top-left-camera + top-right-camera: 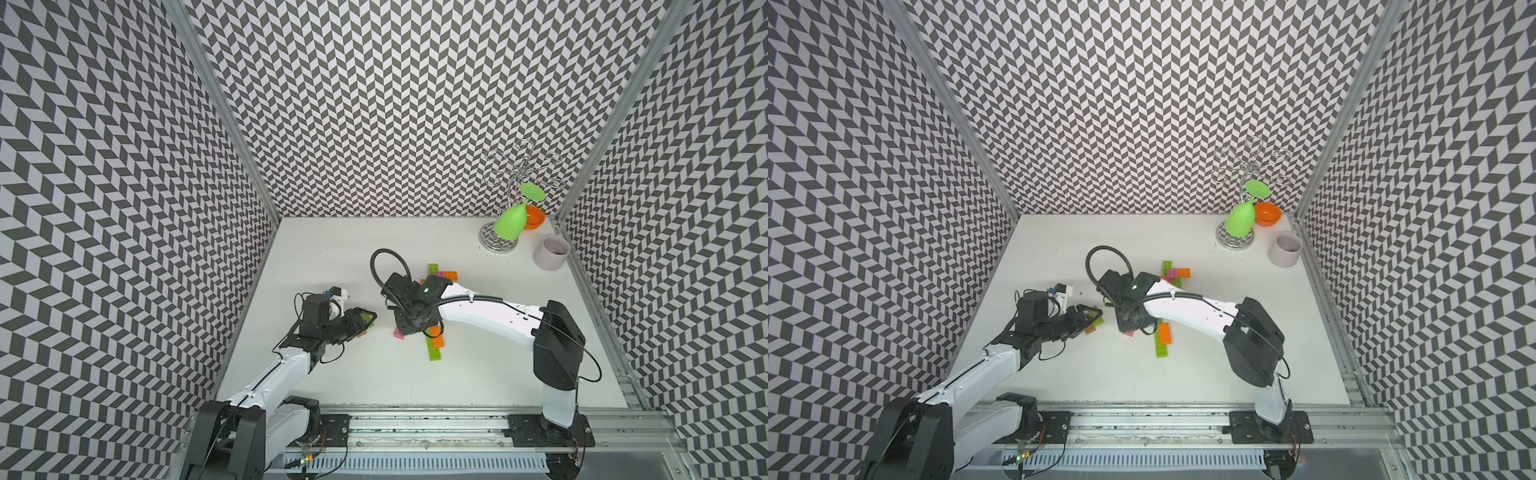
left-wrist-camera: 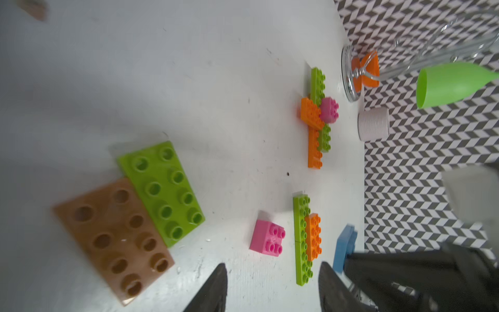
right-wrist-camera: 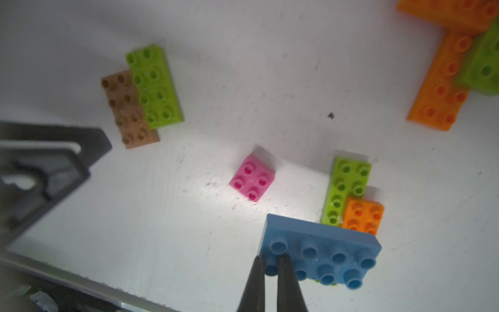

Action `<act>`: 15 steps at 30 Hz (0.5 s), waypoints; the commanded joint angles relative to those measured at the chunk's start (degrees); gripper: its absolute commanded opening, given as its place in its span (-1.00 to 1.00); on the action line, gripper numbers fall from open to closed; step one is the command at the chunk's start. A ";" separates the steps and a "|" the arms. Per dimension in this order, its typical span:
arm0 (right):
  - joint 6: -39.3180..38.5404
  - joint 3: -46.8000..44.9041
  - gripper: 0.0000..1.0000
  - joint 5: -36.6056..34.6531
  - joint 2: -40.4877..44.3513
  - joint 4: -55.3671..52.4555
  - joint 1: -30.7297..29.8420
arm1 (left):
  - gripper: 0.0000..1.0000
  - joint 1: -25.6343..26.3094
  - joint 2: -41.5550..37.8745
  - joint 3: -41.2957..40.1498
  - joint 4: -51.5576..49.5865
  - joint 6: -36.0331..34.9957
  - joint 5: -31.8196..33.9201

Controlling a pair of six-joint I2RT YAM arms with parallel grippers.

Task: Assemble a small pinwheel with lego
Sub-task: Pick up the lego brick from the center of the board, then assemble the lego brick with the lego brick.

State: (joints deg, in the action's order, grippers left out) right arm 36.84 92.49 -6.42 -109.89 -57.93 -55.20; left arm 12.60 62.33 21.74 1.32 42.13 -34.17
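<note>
My right gripper (image 3: 270,260) is shut on one end of a blue lego brick (image 3: 324,251), held just above the table; the arm hides that brick in both top views. A loose pink square brick (image 3: 252,178) lies beyond it, beside a lime strip topped by an orange brick (image 3: 363,216). My left gripper (image 2: 272,272) is open with nothing between its fingers. It hovers by a lime brick (image 2: 162,189) and a brown brick (image 2: 113,237) lying side by side. A lime, orange and pink cross of bricks (image 1: 440,274) sits farther back.
At the back right stands a wire rack (image 1: 496,241) with a green goblet (image 1: 511,222) hanging on it, an orange bowl (image 1: 535,218) behind and a pale cup (image 1: 555,251) beside. Patterned walls enclose three sides. The arms' rail (image 1: 415,419) runs along the front.
</note>
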 commanded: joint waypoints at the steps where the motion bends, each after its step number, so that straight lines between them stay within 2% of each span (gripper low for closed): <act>1: -7.24 -1.10 -0.83 -0.65 0.59 0.42 3.37 | 0.08 5.00 2.28 3.13 5.09 0.80 4.38; 7: -12.03 0.64 -0.83 -0.80 -3.13 0.58 7.06 | 0.07 10.57 7.71 6.83 7.11 -0.97 6.14; 15: -15.02 0.11 -0.83 0.76 -5.16 1.33 9.97 | 0.06 11.05 11.37 8.13 8.25 -1.35 6.22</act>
State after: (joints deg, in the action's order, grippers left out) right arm 24.08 92.27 -6.17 -114.61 -57.78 -45.91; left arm 23.40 73.10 28.32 7.68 41.80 -28.73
